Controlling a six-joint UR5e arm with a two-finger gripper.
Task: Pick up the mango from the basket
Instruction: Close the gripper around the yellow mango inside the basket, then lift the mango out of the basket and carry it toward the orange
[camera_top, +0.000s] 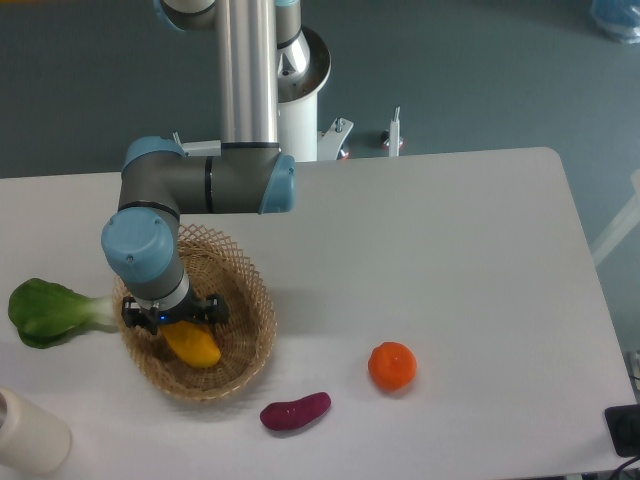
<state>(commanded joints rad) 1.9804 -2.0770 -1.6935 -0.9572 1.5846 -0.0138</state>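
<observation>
The yellow mango (195, 346) lies inside the round wicker basket (258, 310) at the table's left front. My gripper (172, 322) points straight down over the mango's upper left end, and the black fingers show on both sides below the wrist. The mango's lower right part sticks out from under the gripper. The jaws are open, not closed on the fruit, and the mango rests in the basket.
A green leafy vegetable (48, 312) lies just left of the basket, touching its rim. A round orange fruit (392, 365) and a small purple vegetable (295, 411) lie to the right. A white cylinder (30, 435) stands at the front left corner. The arm's base (300, 95) is at the back.
</observation>
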